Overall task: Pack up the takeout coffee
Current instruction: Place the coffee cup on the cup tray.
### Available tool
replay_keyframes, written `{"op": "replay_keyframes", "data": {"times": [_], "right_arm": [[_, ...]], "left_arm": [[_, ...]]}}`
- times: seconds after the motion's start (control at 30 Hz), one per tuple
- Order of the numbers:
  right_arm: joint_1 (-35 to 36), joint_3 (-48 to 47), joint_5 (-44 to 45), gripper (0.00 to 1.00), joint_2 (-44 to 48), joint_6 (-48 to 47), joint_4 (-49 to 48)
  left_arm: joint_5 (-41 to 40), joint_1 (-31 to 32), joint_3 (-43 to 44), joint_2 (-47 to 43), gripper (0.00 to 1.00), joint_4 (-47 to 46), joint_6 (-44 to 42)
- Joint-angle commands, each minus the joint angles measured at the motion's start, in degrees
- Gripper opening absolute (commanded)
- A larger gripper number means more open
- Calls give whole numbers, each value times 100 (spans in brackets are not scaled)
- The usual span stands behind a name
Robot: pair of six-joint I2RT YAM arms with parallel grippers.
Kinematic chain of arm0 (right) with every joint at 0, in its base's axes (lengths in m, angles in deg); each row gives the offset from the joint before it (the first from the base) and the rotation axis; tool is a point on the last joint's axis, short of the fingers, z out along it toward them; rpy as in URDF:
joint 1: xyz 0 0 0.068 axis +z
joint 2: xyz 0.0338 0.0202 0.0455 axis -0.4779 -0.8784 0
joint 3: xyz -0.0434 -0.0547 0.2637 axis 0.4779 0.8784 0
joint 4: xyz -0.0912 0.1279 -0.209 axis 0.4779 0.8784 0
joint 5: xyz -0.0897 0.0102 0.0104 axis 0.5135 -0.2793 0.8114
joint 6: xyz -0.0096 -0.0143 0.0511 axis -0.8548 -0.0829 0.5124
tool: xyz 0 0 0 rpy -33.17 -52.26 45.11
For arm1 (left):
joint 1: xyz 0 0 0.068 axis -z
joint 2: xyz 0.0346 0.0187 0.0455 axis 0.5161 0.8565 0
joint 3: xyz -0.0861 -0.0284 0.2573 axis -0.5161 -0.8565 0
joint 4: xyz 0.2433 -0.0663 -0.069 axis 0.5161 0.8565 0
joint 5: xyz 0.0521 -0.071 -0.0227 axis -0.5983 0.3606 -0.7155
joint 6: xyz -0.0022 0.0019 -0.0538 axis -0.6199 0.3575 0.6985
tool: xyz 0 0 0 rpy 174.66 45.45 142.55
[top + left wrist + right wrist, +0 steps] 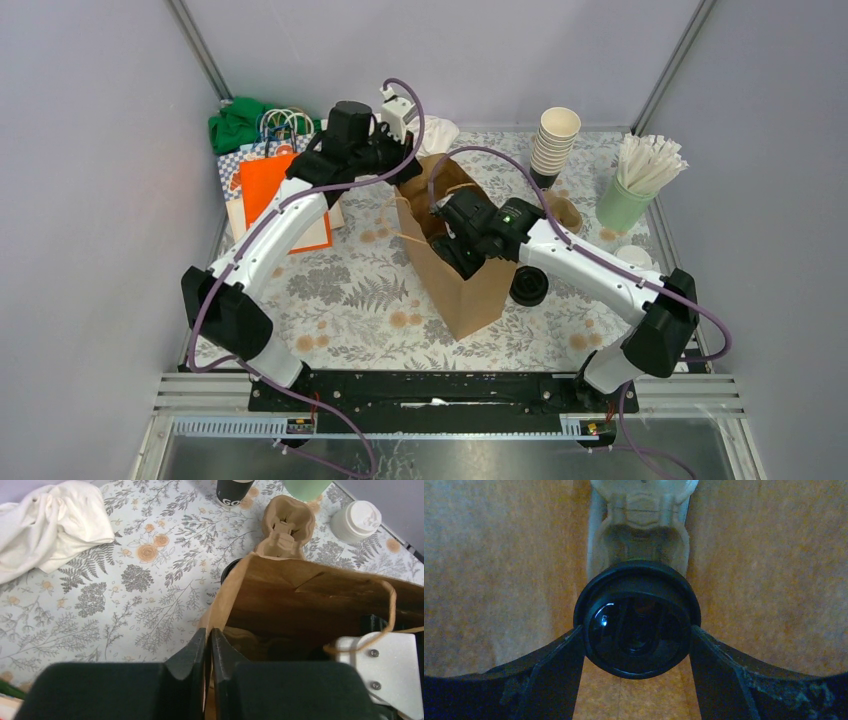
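A brown paper bag (470, 290) stands open mid-table. My left gripper (208, 632) is shut on the bag's rim (235, 580), with the paper pinched between its fingers, at the bag's far-left corner (400, 165). My right gripper (452, 238) reaches down inside the bag. There it is shut on a takeout coffee (636, 620), whose round black lid faces the camera with a finger pressed on each side. A pale moulded carrier (641, 520) lies on the bag's floor beyond the cup. A second black-lidded cup (528, 285) stands on the table right of the bag.
Another cardboard cup carrier (287, 525), a white-lidded cup (356, 521), a stack of cream cups (555, 145) and a pale green cup of white sticks (630, 195) stand at the back right. A white cloth (50, 520) lies behind the bag. Orange and green items (270, 190) sit at the left.
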Motion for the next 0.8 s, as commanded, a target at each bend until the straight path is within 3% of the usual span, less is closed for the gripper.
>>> {"op": "replay_keyframes", "data": {"times": [0.0,0.17,0.47,0.77], "right_arm": [[-35,-5,-86,23,175,-249,170],[-37,55,-65,24,250,-356,177],[-8,21,-248,25,326,-545,155],[584,60,277,22,176,-700,-103]], "left_arm": [[-484,118,-12,-344,0,-9,-188],[-1044,381,-266,-696,0,-37,-392],[-1275,464,-348,-1108,0,-233,-70],[-1605,494,-1497,-2031,0,-1281,-65]]}}
